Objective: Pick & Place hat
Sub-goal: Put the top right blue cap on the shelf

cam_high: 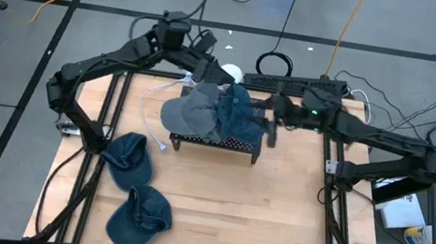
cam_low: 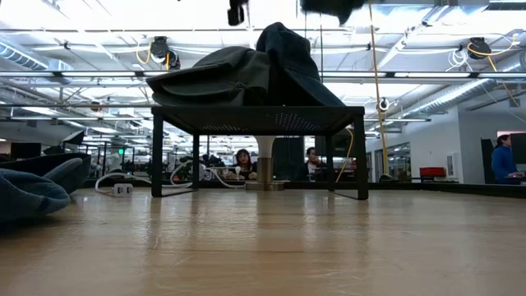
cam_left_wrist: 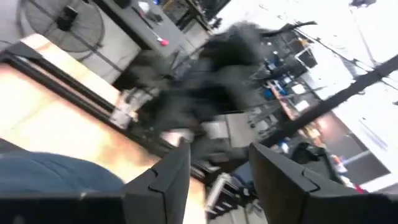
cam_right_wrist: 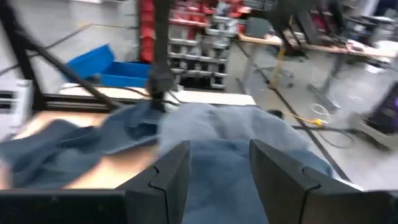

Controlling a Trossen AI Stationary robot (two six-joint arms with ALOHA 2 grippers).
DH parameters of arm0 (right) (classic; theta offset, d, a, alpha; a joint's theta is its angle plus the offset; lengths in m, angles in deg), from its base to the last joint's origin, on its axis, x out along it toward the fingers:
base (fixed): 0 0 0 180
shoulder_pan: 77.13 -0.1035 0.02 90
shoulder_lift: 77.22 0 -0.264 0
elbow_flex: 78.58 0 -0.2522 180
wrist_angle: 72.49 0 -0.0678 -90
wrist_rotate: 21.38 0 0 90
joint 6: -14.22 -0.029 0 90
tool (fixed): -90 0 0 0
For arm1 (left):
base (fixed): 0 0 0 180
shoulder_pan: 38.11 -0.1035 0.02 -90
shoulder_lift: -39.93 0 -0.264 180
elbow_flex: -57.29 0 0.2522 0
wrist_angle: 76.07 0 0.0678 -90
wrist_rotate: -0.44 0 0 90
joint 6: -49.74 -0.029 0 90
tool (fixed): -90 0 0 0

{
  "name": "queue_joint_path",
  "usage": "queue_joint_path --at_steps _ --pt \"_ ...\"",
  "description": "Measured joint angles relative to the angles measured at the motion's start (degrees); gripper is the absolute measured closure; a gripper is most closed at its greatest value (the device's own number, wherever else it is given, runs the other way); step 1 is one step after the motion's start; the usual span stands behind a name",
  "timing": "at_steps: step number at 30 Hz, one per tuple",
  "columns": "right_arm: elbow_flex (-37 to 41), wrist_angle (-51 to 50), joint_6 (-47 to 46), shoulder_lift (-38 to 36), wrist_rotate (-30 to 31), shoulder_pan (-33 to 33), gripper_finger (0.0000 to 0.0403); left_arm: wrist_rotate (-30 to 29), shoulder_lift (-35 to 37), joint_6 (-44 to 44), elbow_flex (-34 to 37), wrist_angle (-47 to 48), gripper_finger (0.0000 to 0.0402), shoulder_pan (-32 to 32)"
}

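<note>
Now | right pincer (cam_high: 271,129) open, empty | hats (cam_high: 215,111) just beside, on rack (cam_high: 215,145)

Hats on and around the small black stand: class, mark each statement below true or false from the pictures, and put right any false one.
1. Two hats lie on the small black stand. True: a grey hat and a blue hat rest on it together.
2. Every hat is on the stand. False: two more blue hats lie on the wooden table, on the left arm's side.
3. The right gripper holds a hat. False: its fingers are open with nothing between them, above blue fabric.
4. The left gripper is open. True: its fingers stand apart, holding nothing.
5. The stand lies tipped over. False: it stands upright on its legs.
</note>
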State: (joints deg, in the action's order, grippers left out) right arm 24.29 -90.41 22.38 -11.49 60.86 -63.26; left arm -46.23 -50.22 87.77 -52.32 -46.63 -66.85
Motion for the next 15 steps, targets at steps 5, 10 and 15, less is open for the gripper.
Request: queue_joint_path --at_steps 5,10,15 --pt "5.98 5.26 -0.15 5.16 -4.56 4.41 0.0248 0.2 2.46 2.02 0.0 0.7 0.0225 1.25" --pt "12.47 13.96 0.88 9.45 -5.98 5.8 0.0248 0.18 4.64 1.72 -0.02 0.38 0.0233 2.15" --pt "15.42 18.43 0.0 11.0 -6.04 5.94 0.0248 0.2 4.84 5.63 -0.02 0.23 0.0246 2.79"
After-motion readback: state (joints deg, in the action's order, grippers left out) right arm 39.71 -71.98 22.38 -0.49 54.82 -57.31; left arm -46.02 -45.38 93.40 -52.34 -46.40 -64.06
